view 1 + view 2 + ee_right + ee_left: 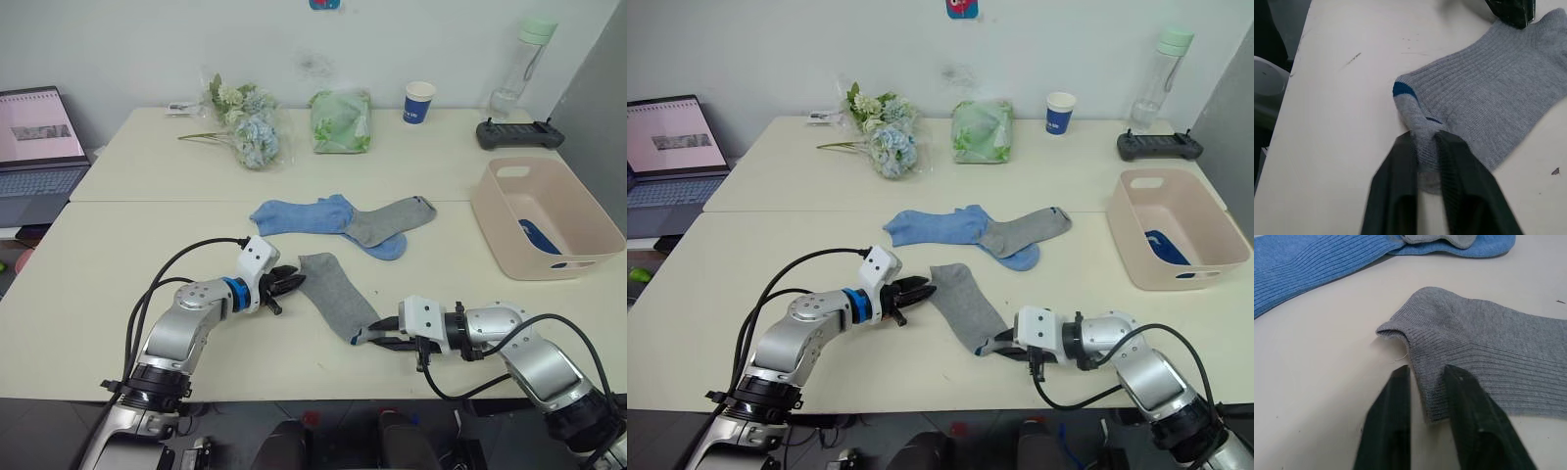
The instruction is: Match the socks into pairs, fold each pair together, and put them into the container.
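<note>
A grey sock (338, 296) lies slantwise on the table near the front edge. My left gripper (290, 282) is at its far end, the two fingers (1393, 421) close together with the sock's edge between them. My right gripper (377, 340) is closing on the near end, where the knit (1422, 132) bunches up between the fingers. Farther back lie a light blue sock (299, 215), a second grey sock (397, 219) and another light blue sock (389, 247), overlapping one another. The pink container (500, 220) stands at the right with something dark blue (537, 235) in it.
Along the back of the table stand a bunch of flowers (245, 122), a green bag (341, 120), a blue paper cup (418, 102), a clear bottle (519, 69) and a black controller (519, 133). An open laptop (39, 147) sits at the far left.
</note>
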You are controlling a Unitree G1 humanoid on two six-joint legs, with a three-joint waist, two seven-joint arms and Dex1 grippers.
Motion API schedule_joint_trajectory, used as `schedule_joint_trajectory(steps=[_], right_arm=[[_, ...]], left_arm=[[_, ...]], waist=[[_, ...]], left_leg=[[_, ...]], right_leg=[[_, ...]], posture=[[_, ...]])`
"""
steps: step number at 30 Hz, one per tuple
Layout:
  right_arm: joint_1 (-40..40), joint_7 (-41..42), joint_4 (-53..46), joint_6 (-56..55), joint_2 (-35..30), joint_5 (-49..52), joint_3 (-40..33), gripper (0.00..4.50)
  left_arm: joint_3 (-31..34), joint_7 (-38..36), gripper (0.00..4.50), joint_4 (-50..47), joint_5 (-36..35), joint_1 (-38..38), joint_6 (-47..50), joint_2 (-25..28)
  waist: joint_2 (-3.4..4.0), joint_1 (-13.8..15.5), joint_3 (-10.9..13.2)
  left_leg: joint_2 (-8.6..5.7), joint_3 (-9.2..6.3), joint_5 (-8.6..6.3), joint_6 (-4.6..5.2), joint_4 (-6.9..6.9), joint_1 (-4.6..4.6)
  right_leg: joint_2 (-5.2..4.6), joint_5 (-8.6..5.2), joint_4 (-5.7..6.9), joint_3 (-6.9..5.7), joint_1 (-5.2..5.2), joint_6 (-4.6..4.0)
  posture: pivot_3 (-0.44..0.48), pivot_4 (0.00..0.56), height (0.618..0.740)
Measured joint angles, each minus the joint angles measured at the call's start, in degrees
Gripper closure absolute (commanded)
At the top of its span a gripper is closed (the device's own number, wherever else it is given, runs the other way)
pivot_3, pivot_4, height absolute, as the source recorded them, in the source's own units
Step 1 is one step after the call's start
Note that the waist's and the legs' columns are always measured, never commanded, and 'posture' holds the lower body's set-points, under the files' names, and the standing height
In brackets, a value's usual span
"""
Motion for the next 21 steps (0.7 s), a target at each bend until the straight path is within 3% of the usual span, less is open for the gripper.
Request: schedule_joint_trajectory(steps=[1, 21], right_arm=[[0.0, 0.0, 0.1, 0.0, 0.1, 0.0, 0.0, 4.50], [-1.1, 1.1, 1.4, -1.2, -0.1, 0.1, -0.3, 4.50]], left_arm=[[0.0, -0.2, 4.49, 0.0, 0.0, 0.0, 0.0, 0.0], [1.2, -0.4, 4.49, -0.2, -0.4, 0.6, 0.8, -0.1]], waist=[[0.00, 0.0, 0.0], [0.00, -0.1, 0.0]], left_leg=[[0.00, 0.00, 0.00, 0.00, 0.00, 0.00], [0.00, 0.00, 0.00, 0.00, 0.00, 0.01]], right_leg=[[0.00, 0.00, 0.00, 0.00, 0.00, 0.00], [0.00, 0.00, 0.00, 0.01, 0.00, 0.00]], posture=[[0.000, 0.150, 0.740], [0.000, 0.150, 0.740]])
